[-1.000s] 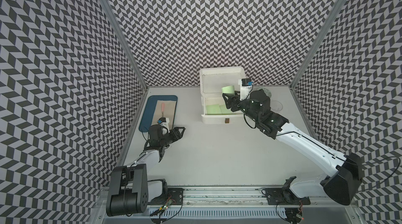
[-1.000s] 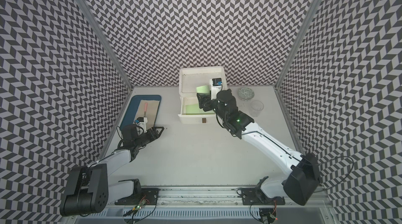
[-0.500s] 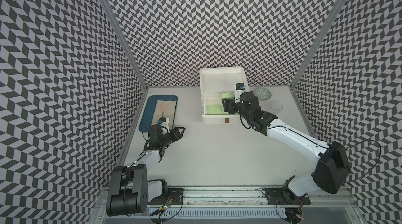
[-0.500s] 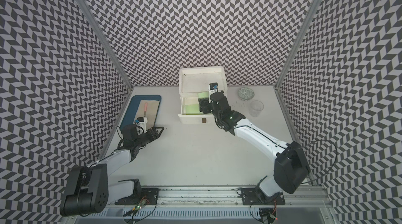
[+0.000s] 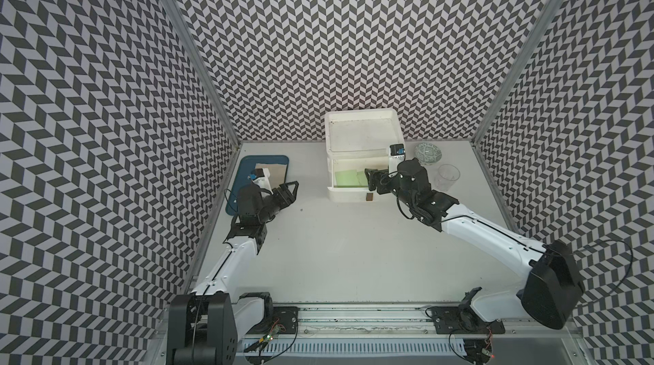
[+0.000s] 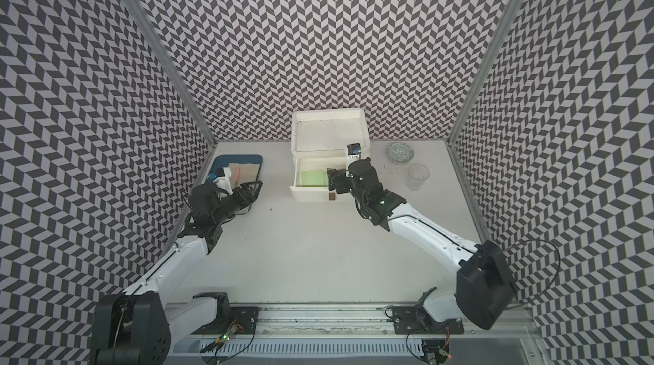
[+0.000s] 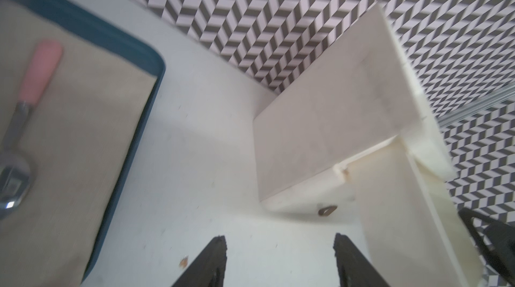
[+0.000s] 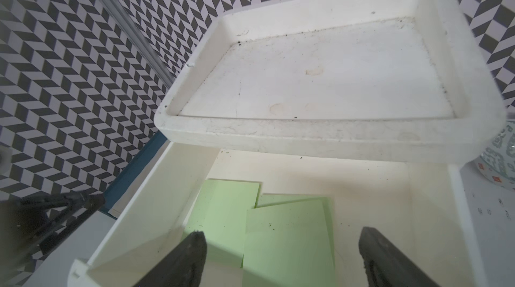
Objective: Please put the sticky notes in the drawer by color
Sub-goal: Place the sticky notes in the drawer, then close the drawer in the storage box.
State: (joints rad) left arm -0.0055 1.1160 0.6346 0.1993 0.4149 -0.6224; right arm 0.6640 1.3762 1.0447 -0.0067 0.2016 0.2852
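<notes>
You had right end effector (image 8: 281, 235) open, empty, just over green sticky notes (image 5: 348, 179) lying in the pulled-out drawer (image 5: 348, 198), left end effector (image 7: 278, 239) open, moving up near blue tray (image 7: 106, 35); green drop looked done, next needed backing out and pushing drawer shut.

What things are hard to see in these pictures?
- Green notes: near edges cut off by the right wrist view's edge.
- Drawer inside: partly covered by the right end effector in both top views.
- Spoon: blurred, cut by the left wrist view's edge.
- Blue, pink notes: in no view.
</notes>
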